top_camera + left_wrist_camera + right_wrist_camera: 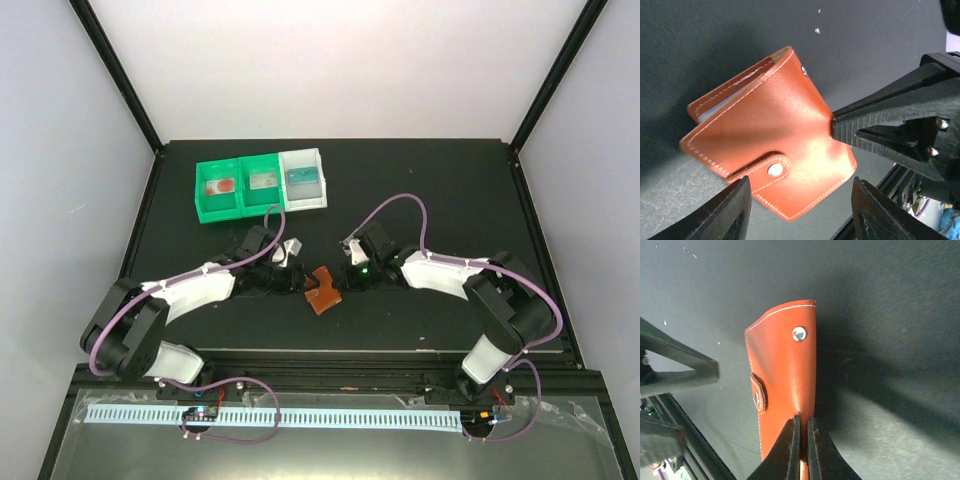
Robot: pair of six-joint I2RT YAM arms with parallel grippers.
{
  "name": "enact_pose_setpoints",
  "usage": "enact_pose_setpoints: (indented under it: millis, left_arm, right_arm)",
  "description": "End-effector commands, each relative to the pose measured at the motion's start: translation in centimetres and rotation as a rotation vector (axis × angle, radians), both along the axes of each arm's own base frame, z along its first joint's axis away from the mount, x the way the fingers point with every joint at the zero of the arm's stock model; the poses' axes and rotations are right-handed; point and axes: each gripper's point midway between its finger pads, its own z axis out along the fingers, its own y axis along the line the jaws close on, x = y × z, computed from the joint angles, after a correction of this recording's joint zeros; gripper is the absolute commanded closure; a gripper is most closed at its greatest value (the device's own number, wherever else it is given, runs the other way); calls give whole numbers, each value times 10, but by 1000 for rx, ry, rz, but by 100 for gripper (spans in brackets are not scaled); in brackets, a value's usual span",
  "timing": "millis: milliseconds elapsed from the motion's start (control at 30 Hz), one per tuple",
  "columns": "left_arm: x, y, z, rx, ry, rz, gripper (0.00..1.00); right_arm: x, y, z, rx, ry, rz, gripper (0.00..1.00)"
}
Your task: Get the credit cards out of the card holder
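Leftmost, half-spread left pincer straddling the snap-tab edge of the card holder; cannot tell whether gripping. Centrally, over the dark surface, between both arms: holder with pale credit cards peeking out. Rightward, right pincer clenched on the opposite edge. Probably light, supple, slick; best pinched at exposed card edges.

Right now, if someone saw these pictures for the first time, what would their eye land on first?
The bright brown card holder on the black table, midway between the two arms. The right gripper is shut on one edge of it, and the left gripper stands open at its snap-tab side. Next come the green bins and white bin toward the far side, left of middle.
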Motion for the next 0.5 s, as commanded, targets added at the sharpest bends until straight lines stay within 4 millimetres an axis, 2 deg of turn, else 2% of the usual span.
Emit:
enact_pose_setpoints:
  millis: [0, 267, 467]
  left_arm:
    - [-2, -15, 1, -31, 8, -45, 42]
    - [-3, -7, -23, 49, 52, -40, 41]
    - [-1, -3, -34, 99, 66, -34, 43]
  right_arm:
    - [8, 16, 23, 21, -70, -45, 99]
    - [8, 25, 46, 23, -155, -48, 99]
    - [1, 33, 53, 51, -160, -28, 99]
